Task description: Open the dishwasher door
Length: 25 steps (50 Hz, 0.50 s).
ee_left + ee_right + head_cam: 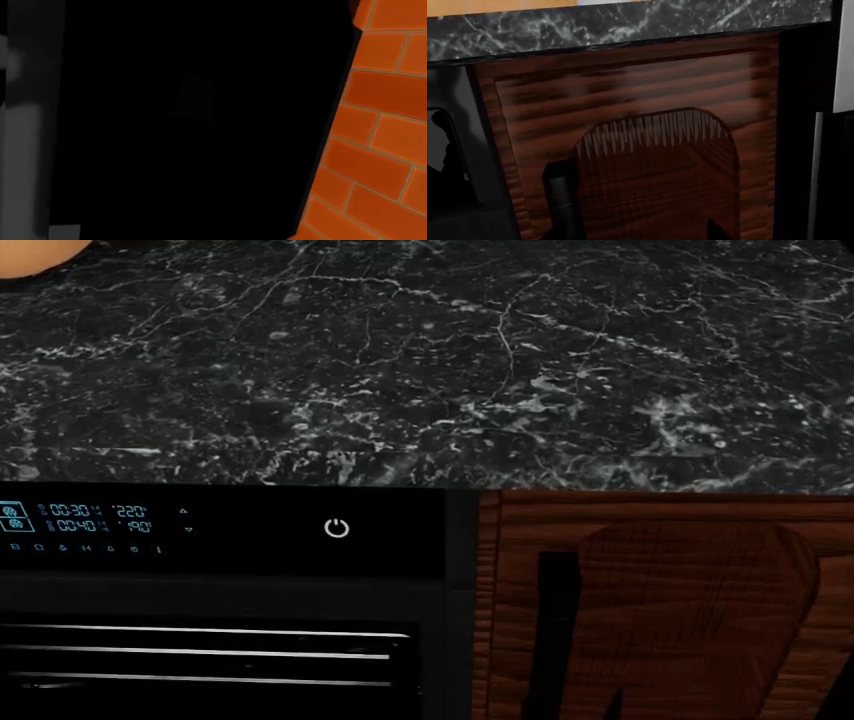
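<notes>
Oven door (227,570) shut, bar handle (200,650) lying horizontal. Right gripper's fingertips visible in the right wrist view, spread: direction from fingers, nearer arm, both impossible to tell.

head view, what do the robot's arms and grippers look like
Only the right gripper's dark fingertips can be made out, in the right wrist view, so shape, cables and markings can't be told. The head view shows only the marble countertop, the oven door and the wood cabinet door. The left wrist view is mostly black beside orange brick.
</notes>
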### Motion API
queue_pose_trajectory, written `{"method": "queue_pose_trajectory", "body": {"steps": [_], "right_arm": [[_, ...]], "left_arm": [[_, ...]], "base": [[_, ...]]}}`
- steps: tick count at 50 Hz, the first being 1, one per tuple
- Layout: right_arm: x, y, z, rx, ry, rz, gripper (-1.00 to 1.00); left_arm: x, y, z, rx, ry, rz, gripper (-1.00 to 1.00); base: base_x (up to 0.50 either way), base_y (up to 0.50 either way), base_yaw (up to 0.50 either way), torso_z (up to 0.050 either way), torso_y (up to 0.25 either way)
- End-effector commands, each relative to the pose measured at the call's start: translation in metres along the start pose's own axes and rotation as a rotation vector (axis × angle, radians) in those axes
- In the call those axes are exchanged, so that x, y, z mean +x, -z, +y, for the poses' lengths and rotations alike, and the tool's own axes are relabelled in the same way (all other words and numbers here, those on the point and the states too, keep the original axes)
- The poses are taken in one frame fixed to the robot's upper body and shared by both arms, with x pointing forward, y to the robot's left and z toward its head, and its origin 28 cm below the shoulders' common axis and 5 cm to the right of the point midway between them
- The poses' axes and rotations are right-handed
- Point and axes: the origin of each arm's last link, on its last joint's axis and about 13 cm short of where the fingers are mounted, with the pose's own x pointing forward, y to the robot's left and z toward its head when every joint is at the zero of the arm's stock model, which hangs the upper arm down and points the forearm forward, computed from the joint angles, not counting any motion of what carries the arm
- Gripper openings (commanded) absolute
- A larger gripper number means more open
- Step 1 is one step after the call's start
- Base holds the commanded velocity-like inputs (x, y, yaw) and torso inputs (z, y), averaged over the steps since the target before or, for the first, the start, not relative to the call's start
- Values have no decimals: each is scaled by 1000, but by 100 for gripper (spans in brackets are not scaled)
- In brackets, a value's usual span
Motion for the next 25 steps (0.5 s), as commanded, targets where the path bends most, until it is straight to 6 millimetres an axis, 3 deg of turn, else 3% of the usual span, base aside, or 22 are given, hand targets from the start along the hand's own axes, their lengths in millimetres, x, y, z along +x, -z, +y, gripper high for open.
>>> {"method": "queue_pose_trajectory", "body": {"steps": [1,25], "right_arm": [[2,0,1,2,-6,0,100],[2,-2,0,5,2,-9,100]], "left_arm": [[-18,-1,-18,-26,-45,-24,-100],[-48,4,-72,-145,156,-34,-100]], "base": [[0,0,0,0,0],[0,0,1,0,0]]}}
